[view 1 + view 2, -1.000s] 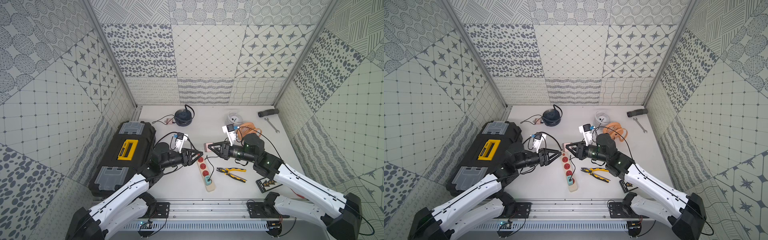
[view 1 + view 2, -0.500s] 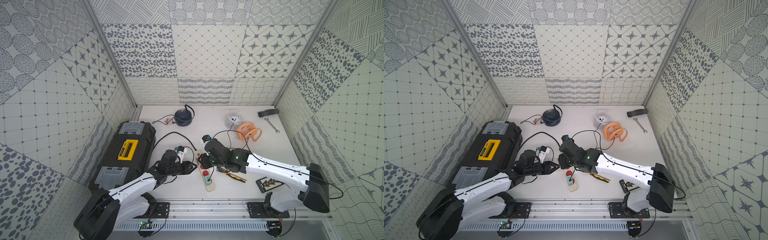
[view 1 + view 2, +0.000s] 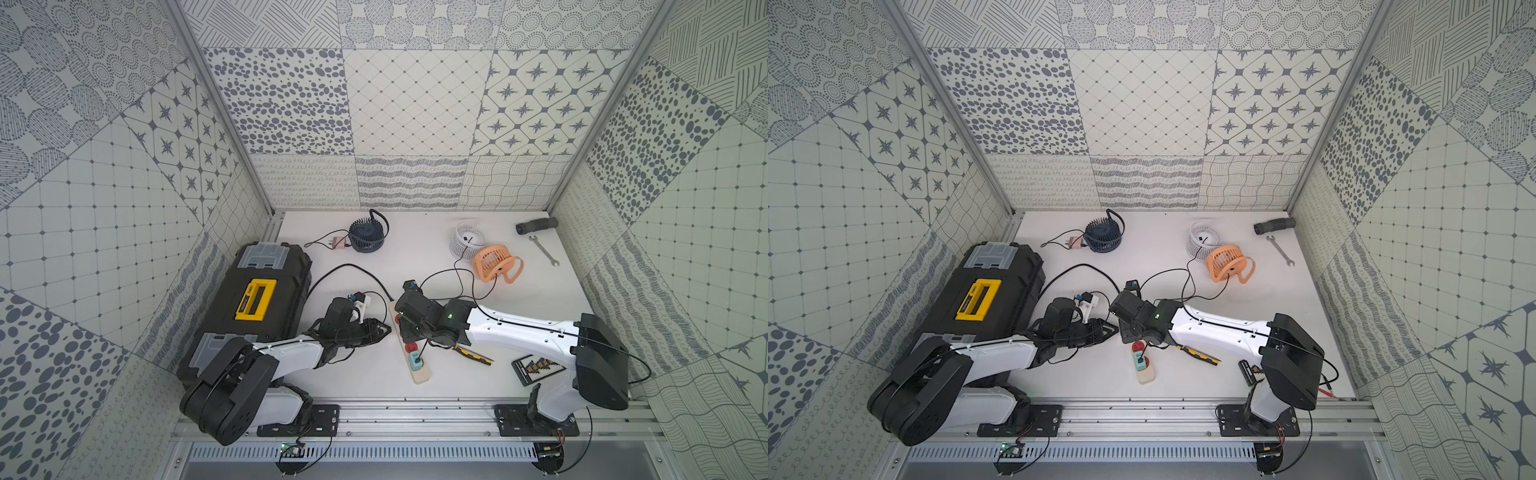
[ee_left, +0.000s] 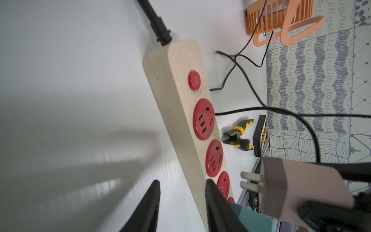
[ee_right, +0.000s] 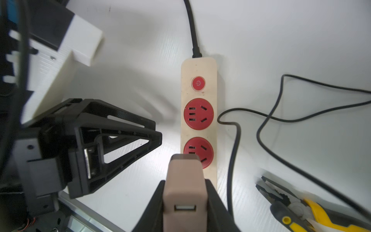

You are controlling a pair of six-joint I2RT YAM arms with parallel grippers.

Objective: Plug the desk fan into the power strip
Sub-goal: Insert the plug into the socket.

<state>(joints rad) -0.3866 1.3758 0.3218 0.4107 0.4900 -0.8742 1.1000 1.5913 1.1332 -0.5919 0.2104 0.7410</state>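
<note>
Both our arms reach low over the white table (image 3: 365,386) from the front rail and meet at the power strip (image 3: 420,374), which lies near the middle of the table, right of the black toolbox (image 3: 257,299). The left arm lies almost flat. The left gripper (image 3: 387,331) is level and aimed at the strip's long side, its tips just beside the strip with a sliver of bare table between. Its fingers (image 4: 154,200) stand a little apart with nothing between them. The right arm comes across from the other side with its wrist bent down over the strip. In both top views that wrist hides what the right gripper (image 5: 185,180) carries. Its own camera shows it clamped on a pinkish-beige adapter (image 5: 184,186) with a USB port in the rear face. Only the left wrist view shows the adapter's two metal prongs (image 4: 250,179), which are clear of the strip and point toward the red sockets. The strip is a cream bar with a red switch (image 5: 198,83) at the end where its black cord (image 5: 190,26) enters, followed by round red sockets in a row. A teal plug (image 3: 415,360) sits in the socket farthest from the switch. Yellow-handled pliers (image 5: 291,209) lie just right of the strip, and an orange fan (image 3: 494,262) stands farther back. We cannot tell which of the thin cords leads to the adapter.
</note>
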